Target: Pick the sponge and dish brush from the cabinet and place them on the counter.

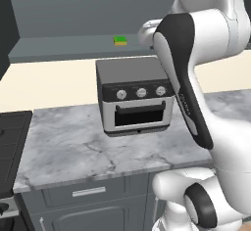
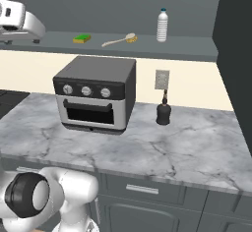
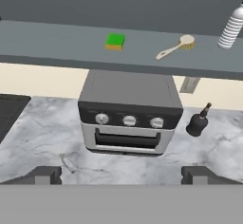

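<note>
on the wide grey-white marbled stone counter [image 2: 162, 152], a boxy dark grey toaster oven with three round knobs and a glass door [image 2: 96, 92], standing directly below the grey inner shelf of the opened dark grey wall cabinet [image 2: 147, 46]; just right of the oven, a small squat black dispenser bottle [image 2: 163, 112] under a pale wall outlet [image 2: 162, 79]. on the shelf, left to right in the right base view: small flat sponge with green top over a yellow layer [image 2: 82, 39], dish brush with thin cream handle and round tan bristle head [image 2: 119, 40], then a clear ribbed plastic bottle with a dark cap [image 2: 162, 25], upright, well apart from the brush. brush lying flat, long axis slanted, head toward the bottle and slightly back, handle tip toward the sponge and the shelf's front edge. sponge flat, green side up, near but apart from the handle tip. black stovetop [image 1: 12, 147] at the counter's left end. from the left base view, sponge [image 1: 120, 40] visible beside the white arm, brush and bottle hidden behind it. from the hand view, sponge [image 3: 115, 42], brush [image 3: 175, 47] and bottle [image 3: 232, 28] all in line above the oven [image 3: 129, 114]; gripper [image 3: 121, 174] spread wide, its two dark finger tips far apart and pinching nothing, hanging out in front of the counter, well short of the shelf.
</note>
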